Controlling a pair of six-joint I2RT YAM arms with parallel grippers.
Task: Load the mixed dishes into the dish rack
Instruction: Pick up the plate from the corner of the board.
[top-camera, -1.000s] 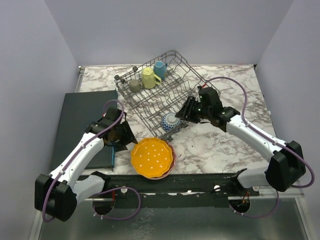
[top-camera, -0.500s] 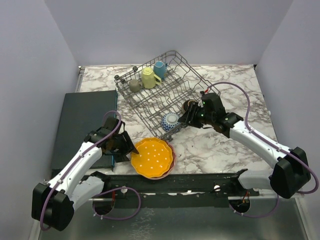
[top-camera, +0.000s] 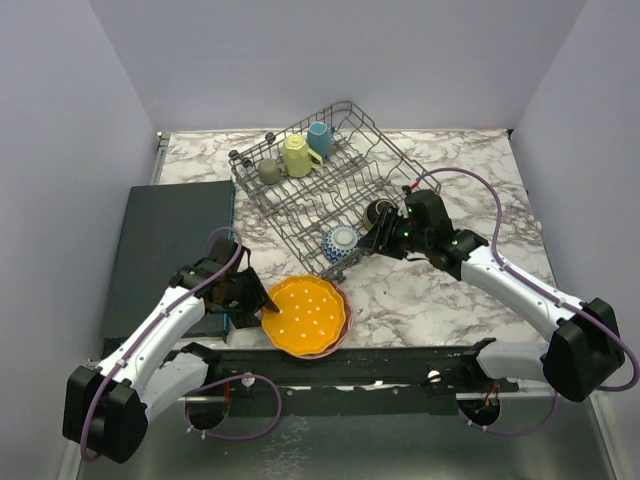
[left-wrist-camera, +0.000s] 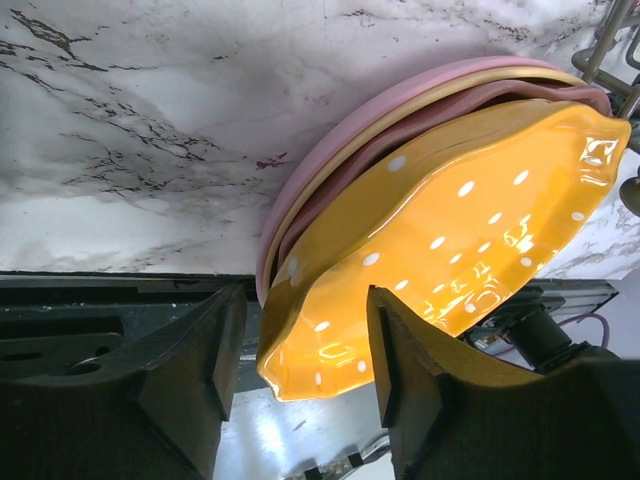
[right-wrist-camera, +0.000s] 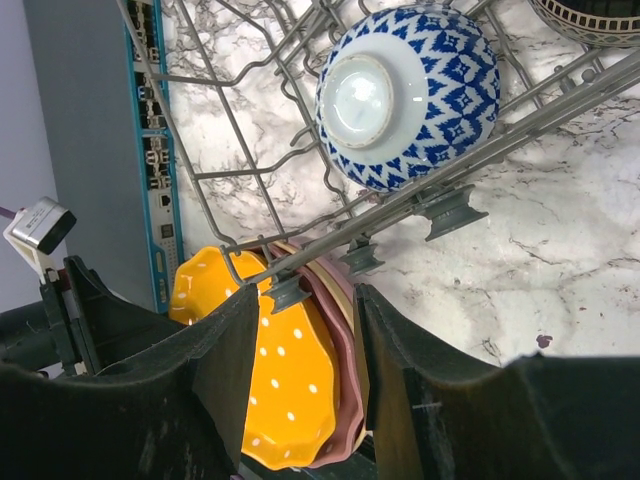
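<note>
**Top external view: five dishes in the rack, four plates outside it**

You have three small mugs in the grey wire dish rack, lined along its far left end: an olive mug, a yellow mug and a blue mug. Two bowls sit at its near right end: the blue-and-white patterned bowl, foot ring showing, and the dark brown bowl just beside it. The stack of plates lies on the marble table by the rack's near corner. It shows four rims: the orange scalloped, white-dotted plate on top, then mauve, peach and pink. Your left gripper is spread wide, with the orange rim between its fingers, unpinched. Your right gripper is likewise parted and empty, and it hovers at the rack's near edge.
</note>
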